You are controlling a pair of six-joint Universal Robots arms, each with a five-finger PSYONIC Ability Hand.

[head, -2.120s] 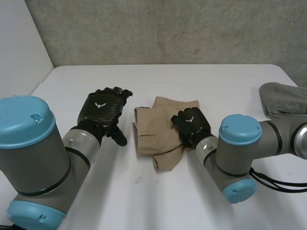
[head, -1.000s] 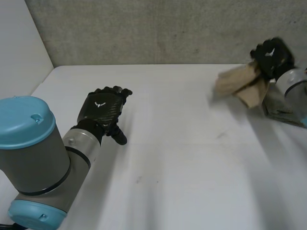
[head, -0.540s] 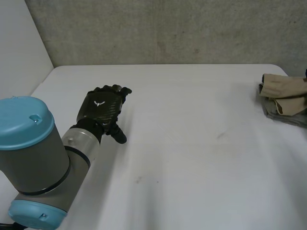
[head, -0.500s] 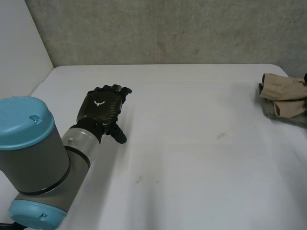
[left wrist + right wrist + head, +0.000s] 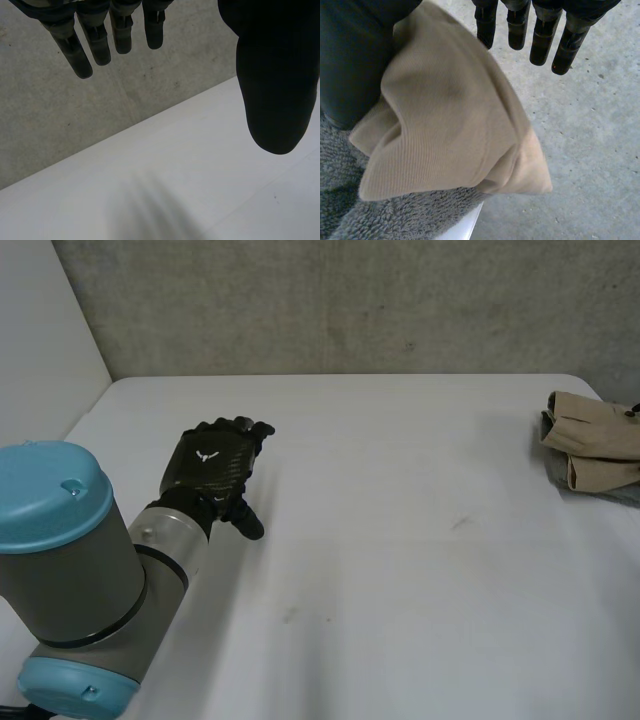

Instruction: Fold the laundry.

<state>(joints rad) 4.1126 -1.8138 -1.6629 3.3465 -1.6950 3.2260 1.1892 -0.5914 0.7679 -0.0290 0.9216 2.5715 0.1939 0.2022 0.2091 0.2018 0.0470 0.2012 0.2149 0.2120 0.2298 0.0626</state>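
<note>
A folded tan garment (image 5: 594, 436) lies on top of a grey towel (image 5: 612, 492) at the table's far right edge. In the right wrist view the tan garment (image 5: 450, 125) rests on the grey towel (image 5: 395, 220) under my right hand (image 5: 542, 40). That hand is open: its fingers are straight above the cloth, and its thumb (image 5: 350, 60) lies against the cloth's side. My left hand (image 5: 212, 462) hovers over the table's left part, open. Its straight fingers (image 5: 100, 40) stand well apart from the thumb (image 5: 275, 75), with nothing between them.
The white table (image 5: 400, 540) ends at a grey concrete wall (image 5: 350, 300) at the back. My left arm (image 5: 80, 560) fills the near left corner. Beyond the towel and the table's edge (image 5: 466, 226) is the concrete wall (image 5: 580, 150).
My right hand has carried the tan garment from the table's middle to the far right, laid it on the grey towel and opened its fingers. The left hand has stayed put.
</note>
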